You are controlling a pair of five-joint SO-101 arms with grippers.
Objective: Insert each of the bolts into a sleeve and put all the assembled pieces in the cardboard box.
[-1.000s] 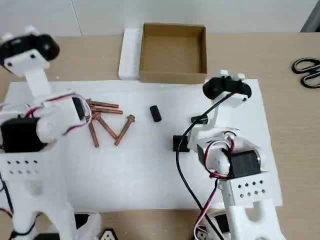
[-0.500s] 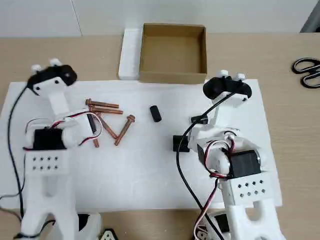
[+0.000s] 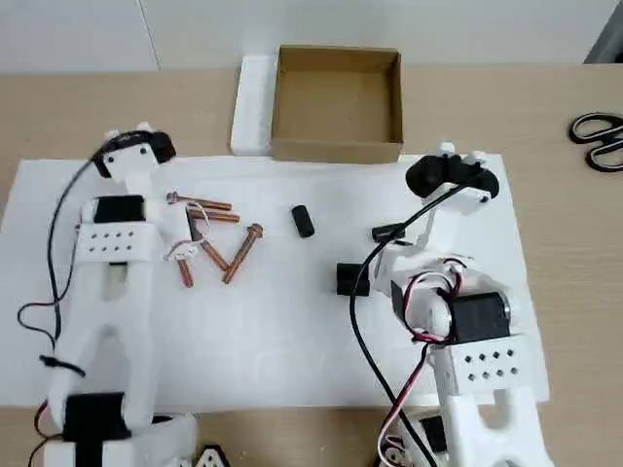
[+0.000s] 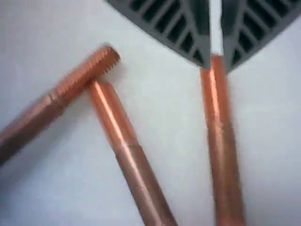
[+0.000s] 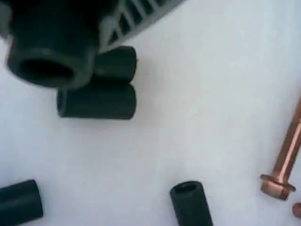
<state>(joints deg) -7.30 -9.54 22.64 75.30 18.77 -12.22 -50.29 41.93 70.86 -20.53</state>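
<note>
Several copper bolts (image 3: 243, 253) lie in a loose pile on the white sheet (image 3: 273, 331), left of centre. My left gripper (image 3: 192, 233) hangs low over the pile. In the left wrist view its gripper (image 4: 215, 54) stands shut to a thin slit, tips right at the end of one bolt (image 4: 223, 141), with two more bolts (image 4: 124, 141) beside it. My right gripper (image 3: 352, 279) is shut on a black sleeve (image 5: 49, 56) whose open end faces the camera. More loose sleeves (image 5: 96, 101) lie under it, and another sleeve (image 3: 304, 221) lies mid-sheet. The cardboard box (image 3: 338, 146) stands at the back.
A white foam block (image 3: 253, 102) leans along the box's left side. Scissors (image 3: 599, 139) lie on the bare table at the far right. A bolt (image 5: 282, 160) with a flanged head shows at the edge of the right wrist view.
The left arm swung in from the far left and came down over the bolt pile. The right arm barely shifted, still holding its sleeve.
</note>
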